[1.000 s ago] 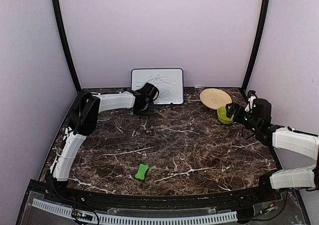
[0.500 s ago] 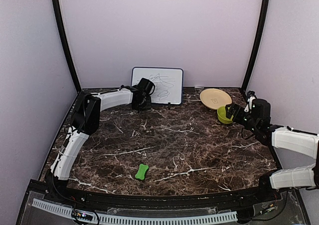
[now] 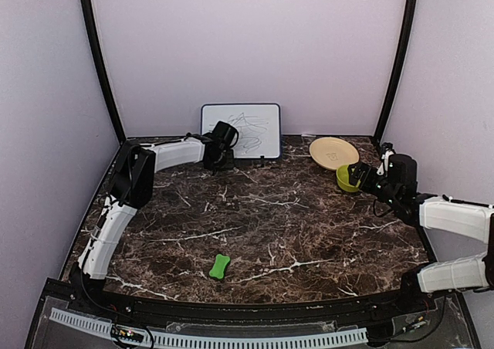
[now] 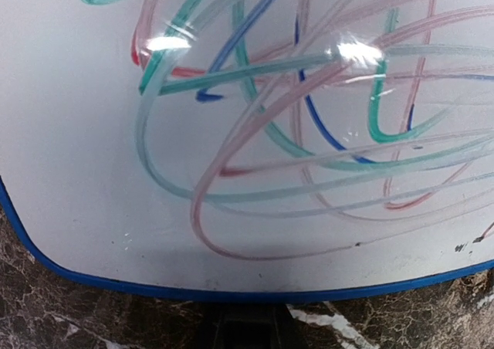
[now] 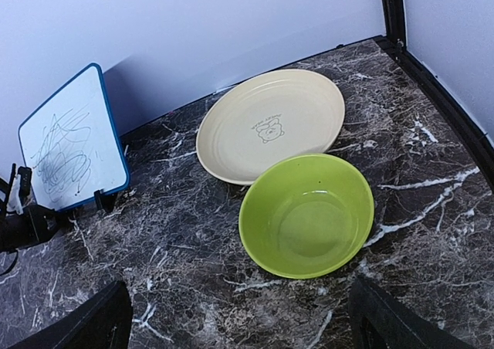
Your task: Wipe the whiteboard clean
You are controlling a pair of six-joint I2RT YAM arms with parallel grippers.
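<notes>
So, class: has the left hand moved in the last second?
Yes. The left hand went away from the green eraser, toward the back wall.

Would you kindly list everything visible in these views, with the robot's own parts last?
whiteboard: one, white with blue frame, scribbled in colours, standing at the table's back edge.
plate: one, tan, back right.
bowl: one, green, just in front of the plate.
eraser: one, green, front centre.
table: one, dark marble.
left arm: one, white and black, reaching to the whiteboard; jaws nearly closed on its bottom edge.
right arm: one, white and black, by the bowl; jaws open.
</notes>
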